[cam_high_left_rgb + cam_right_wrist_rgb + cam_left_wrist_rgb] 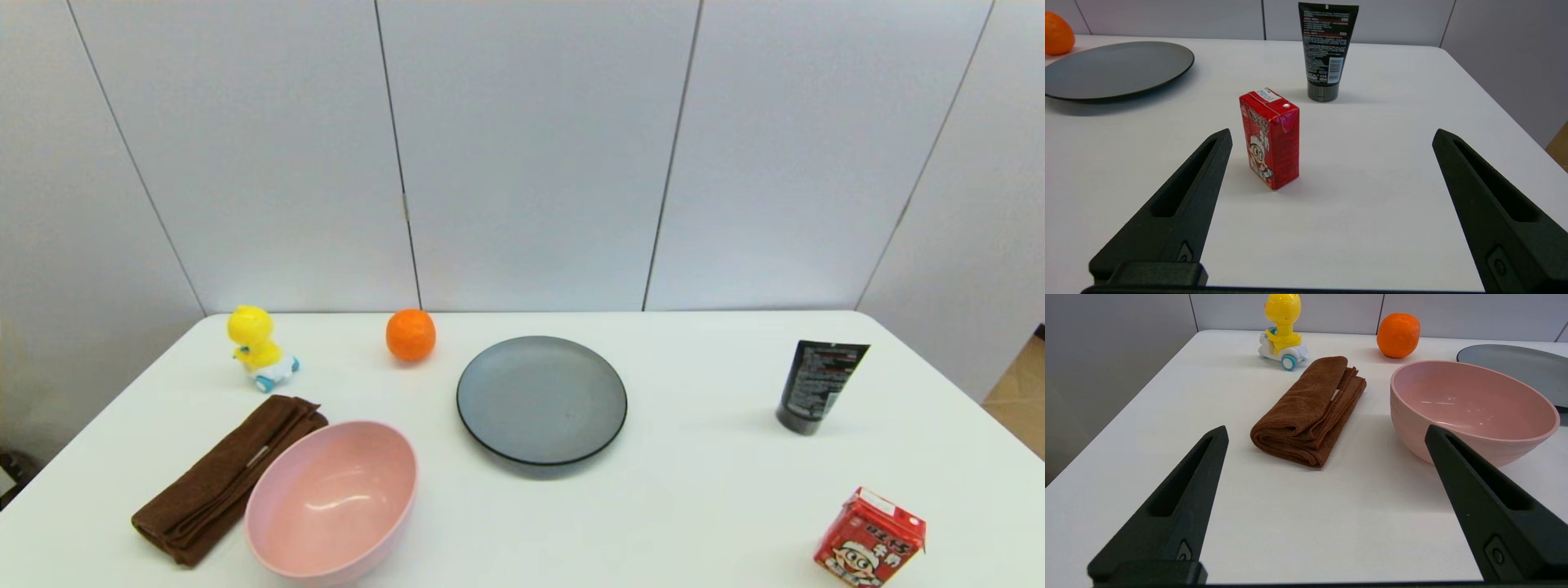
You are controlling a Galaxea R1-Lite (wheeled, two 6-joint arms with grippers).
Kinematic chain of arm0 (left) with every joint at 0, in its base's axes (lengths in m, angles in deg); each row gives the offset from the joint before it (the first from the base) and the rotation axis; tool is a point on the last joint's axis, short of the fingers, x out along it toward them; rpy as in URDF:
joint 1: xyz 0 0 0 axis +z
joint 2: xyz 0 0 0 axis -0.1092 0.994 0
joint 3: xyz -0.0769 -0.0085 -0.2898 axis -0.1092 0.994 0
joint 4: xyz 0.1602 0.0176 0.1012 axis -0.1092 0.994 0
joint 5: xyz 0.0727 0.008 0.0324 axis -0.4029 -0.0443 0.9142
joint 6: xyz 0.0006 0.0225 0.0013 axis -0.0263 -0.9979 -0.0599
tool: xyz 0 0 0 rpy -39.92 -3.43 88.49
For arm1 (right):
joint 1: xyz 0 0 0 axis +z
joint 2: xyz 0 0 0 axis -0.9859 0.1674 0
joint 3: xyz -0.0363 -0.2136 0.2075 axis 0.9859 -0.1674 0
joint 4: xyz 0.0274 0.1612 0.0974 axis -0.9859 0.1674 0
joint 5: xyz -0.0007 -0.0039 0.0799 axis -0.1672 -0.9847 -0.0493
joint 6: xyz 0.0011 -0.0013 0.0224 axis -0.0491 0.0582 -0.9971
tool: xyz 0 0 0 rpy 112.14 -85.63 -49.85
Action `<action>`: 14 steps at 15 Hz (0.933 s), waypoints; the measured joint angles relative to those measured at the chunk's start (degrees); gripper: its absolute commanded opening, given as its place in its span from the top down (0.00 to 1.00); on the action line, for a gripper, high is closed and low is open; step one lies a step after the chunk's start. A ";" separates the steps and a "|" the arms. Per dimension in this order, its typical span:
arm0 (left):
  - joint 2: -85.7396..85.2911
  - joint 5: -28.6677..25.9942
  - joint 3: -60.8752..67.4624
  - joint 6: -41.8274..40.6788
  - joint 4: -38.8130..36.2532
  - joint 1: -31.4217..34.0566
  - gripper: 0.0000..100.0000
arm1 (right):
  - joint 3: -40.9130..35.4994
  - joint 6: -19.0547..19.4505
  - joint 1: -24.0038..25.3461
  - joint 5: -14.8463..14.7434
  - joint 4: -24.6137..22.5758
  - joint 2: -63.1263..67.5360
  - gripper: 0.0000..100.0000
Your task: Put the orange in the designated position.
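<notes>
From the head view, a white table [702, 506] stood before pale wall panels; neither arm showed in this view. The orange [411, 335] sat near the table's far edge, left of centre, resting on bare tabletop; a yellow toy duck [258, 348] on wheels stood to its left, well apart; a dark grey round plate [541, 403] lay just to the orange's right and a little nearer the robot, not touching it. A folded brown cloth [224, 478] lay at the near left, with a pink bowl [333, 500] just beside it on its right, the bowl's rim overlapping the cloth's edge in this view; a black tube [816, 386] stood upright on its cap at the right; a red drink carton [870, 540] stood at the near right.

From the left wrist view, the left gripper [1327, 430] hovered low over the near left part of the table, its two black fingers spread wide with nothing between them; ahead lay the brown cloth [1310, 410] and the pink bowl [1472, 410], which was empty; beyond them stood the duck [1283, 330] and the orange [1398, 335], upright and untouched, with the plate's rim [1515, 361] to one side.

From the right wrist view, the right gripper [1333, 134] hovered over the near right part of the table, fingers likewise spread wide and holding nothing; the red carton [1271, 138] stood upright ahead of them, nearer one finger but touching neither; the black tube [1327, 51] stood beyond it; the plate [1116, 69] lay farther off, and a sliver of the orange [1057, 32] showed past it.
</notes>
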 measured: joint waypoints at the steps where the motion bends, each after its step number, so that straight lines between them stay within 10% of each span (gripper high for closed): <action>1: 0.00 0.00 0.00 0.00 0.00 -0.02 0.00 | 0.00 0.02 0.00 -0.01 -0.02 0.00 0.00; 14: 0.00 0.00 0.00 -0.02 0.00 0.00 0.00 | 0.00 -0.20 0.00 -0.06 0.00 0.00 0.00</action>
